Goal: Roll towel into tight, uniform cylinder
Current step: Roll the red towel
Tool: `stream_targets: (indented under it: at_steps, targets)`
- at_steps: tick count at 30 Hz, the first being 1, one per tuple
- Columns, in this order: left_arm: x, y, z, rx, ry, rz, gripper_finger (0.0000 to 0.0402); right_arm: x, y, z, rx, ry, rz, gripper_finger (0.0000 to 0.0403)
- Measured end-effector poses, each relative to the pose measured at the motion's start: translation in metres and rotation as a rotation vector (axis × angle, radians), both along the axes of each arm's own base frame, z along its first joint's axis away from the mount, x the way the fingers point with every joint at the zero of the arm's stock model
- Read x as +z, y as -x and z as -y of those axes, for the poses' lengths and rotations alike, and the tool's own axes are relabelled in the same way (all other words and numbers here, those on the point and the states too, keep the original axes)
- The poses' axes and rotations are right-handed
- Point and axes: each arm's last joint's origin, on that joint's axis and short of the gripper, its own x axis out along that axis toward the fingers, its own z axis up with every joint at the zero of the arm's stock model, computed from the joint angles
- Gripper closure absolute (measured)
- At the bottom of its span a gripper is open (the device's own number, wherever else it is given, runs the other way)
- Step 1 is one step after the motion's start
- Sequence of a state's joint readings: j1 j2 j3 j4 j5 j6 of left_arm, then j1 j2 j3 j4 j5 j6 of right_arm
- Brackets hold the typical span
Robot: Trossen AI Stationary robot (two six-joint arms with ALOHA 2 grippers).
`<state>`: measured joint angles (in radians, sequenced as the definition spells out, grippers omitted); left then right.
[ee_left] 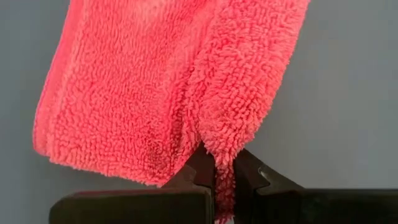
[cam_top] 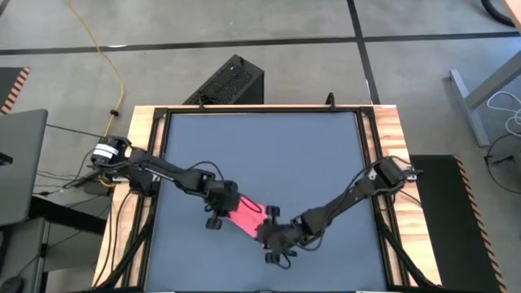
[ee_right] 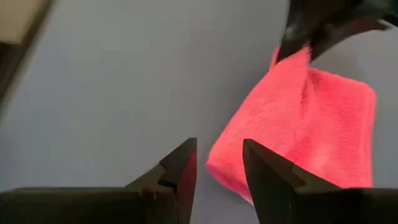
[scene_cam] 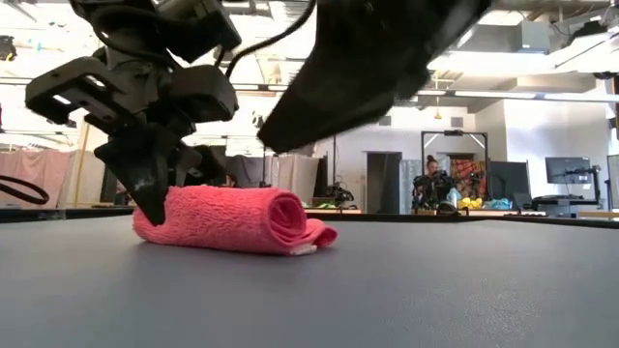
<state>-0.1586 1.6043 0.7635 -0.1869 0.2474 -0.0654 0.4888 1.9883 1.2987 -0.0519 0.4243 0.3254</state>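
Low and centre in the high view, the rolled towel (cam_top: 245,216) lies on the dark tabletop (cam_top: 269,146) between both arms. The left gripper (ee_left: 224,186) pinches its edge; the right gripper (ee_right: 219,168) hovers beside it, fingers apart, empty. A person (scene_cam: 430,179) sits far behind.

The dark left gripper (ee_left: 224,177) is clamped on cloth; the dark right gripper (ee_right: 219,163) is held parted.
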Motion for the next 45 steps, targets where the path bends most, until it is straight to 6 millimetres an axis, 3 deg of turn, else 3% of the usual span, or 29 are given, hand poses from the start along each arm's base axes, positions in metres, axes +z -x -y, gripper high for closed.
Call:
stream_targets:
  at_steps: [9, 20, 29, 34, 41, 45]
  targets:
    - [-0.001, 0.002, -0.012, 0.085, 0.116, -0.086, 0.0399, -0.029, -0.007, -0.007, -0.006, 0.232, 0.03, 0.0244]
    - [-0.002, 0.003, -0.019, 0.131, 0.204, -0.143, 0.0399, -0.031, -0.009, -0.003, 0.011, 0.285, 0.017, 0.0182]
    - [-0.003, 0.005, -0.019, 0.132, 0.216, -0.166, 0.0398, -0.06, -0.017, -0.001, 0.02, 0.295, 0.0, 0.0178]
    - [-0.002, 0.005, -0.015, 0.074, 0.202, -0.15, 0.0389, -0.06, -0.017, 0.003, -0.064, 0.232, -0.004, 0.0226]
    - [-0.003, 0.007, -0.009, -0.044, 0.16, -0.113, 0.0332, -0.059, -0.018, 0.005, -0.103, 0.097, -0.006, 0.0373]
    - [-0.002, 0.008, -0.008, -0.079, 0.178, -0.118, 0.0297, -0.059, -0.021, 0.01, -0.129, -0.024, -0.016, 0.0373]
